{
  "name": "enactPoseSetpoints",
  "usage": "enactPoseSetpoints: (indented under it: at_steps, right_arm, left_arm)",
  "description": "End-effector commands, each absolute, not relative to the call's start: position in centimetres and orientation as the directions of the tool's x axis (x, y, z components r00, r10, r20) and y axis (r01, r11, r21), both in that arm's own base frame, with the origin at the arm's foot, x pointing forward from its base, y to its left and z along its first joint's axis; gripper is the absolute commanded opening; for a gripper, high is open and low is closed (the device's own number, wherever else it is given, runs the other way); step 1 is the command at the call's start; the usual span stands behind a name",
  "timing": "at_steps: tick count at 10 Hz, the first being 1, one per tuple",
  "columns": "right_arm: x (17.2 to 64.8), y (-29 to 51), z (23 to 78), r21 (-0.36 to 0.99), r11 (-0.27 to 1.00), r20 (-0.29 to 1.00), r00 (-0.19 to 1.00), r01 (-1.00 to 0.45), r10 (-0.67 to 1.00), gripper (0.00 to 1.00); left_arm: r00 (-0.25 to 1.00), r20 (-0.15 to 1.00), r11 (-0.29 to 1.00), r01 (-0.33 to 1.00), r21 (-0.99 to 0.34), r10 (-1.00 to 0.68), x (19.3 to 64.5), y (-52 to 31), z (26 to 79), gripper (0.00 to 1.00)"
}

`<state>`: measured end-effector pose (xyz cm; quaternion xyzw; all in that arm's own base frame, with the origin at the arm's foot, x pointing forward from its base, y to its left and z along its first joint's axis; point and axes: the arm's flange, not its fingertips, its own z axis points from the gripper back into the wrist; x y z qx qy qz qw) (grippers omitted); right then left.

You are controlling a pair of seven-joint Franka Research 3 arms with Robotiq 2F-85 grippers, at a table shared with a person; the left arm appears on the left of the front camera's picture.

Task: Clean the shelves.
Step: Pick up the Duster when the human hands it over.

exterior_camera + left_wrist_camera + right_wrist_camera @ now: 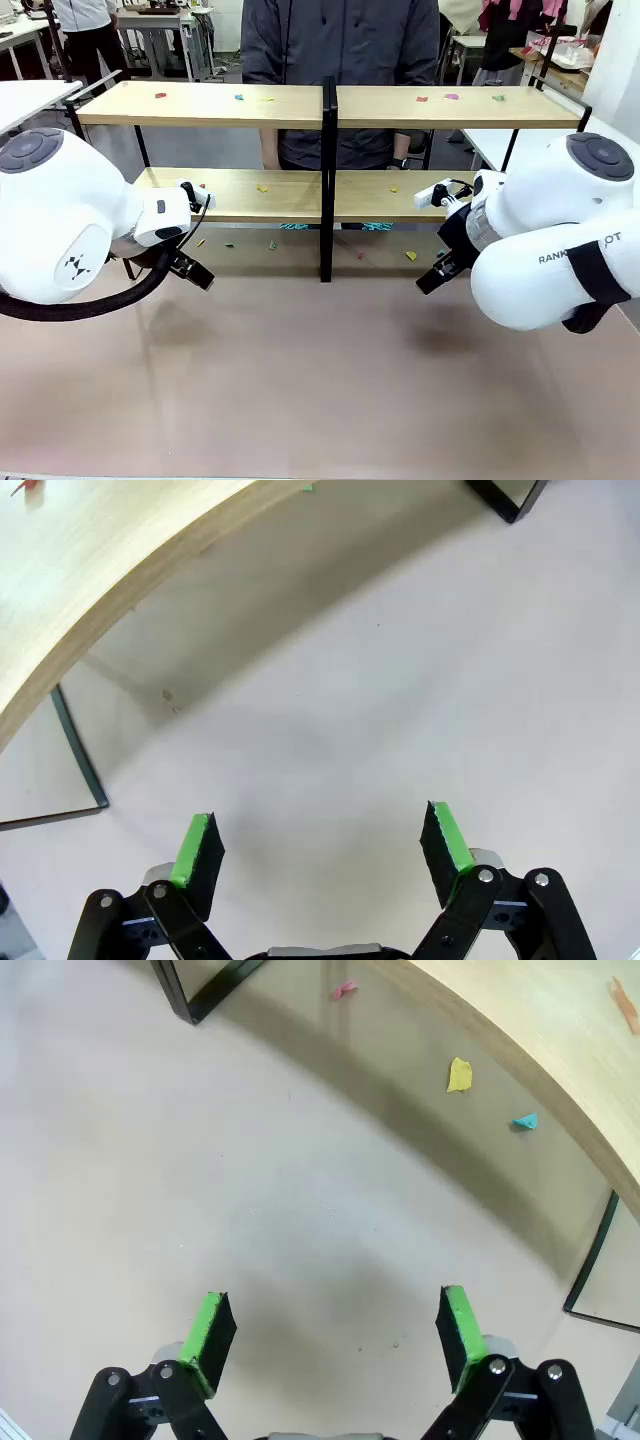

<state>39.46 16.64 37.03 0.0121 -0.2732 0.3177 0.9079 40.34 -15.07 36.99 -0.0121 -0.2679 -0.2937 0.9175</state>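
Observation:
The shelves (290,105) are a two-tier rack of light-wood boards in a black frame with a black centre post (328,180), standing across the table's far half. Small coloured scraps lie on both boards, such as a red one (160,95) and a pink one (451,97), and more lie on the table under the rack. My left gripper (190,270) hangs low in front of the rack's left end; its jaws stand open and empty (320,845). At the right end my right gripper (432,277) is open and empty too (335,1330). The lower board's edge (110,610) curves above the left fingers.
A person in a dark top (340,60) stands behind the rack. Under the lower board lie a yellow scrap (459,1074), a teal scrap (524,1121) and a pink scrap (344,990). A black frame foot (200,1000) rests on the beige tabletop (320,390).

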Motion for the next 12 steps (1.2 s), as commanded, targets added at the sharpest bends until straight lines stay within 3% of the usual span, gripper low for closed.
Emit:
enactPoseSetpoints:
  at_steps: [1, 11, 12]
  right_arm:
    - [39.5, 16.6, 37.0, -0.152, 0.798, 0.504, 0.649, -0.584, 0.570, 1.00]
    - [39.5, 16.6, 37.0, -0.152, 0.798, 0.504, 0.649, -0.584, 0.571, 1.00]
    - [37.1, 15.1, 38.6, -0.074, 0.765, 0.429, 0.672, -0.640, 0.604, 1.00]
  left_arm:
    - [0.684, 0.499, 0.827, 0.545, 0.135, -0.533, 40.3, -15.1, 37.0, 1.00]
    - [0.684, 0.499, 0.828, 0.545, 0.135, -0.532, 40.3, -15.1, 37.0, 1.00]
    - [0.649, 0.472, 0.760, 0.646, 0.074, -0.597, 37.4, -13.3, 39.9, 1.00]
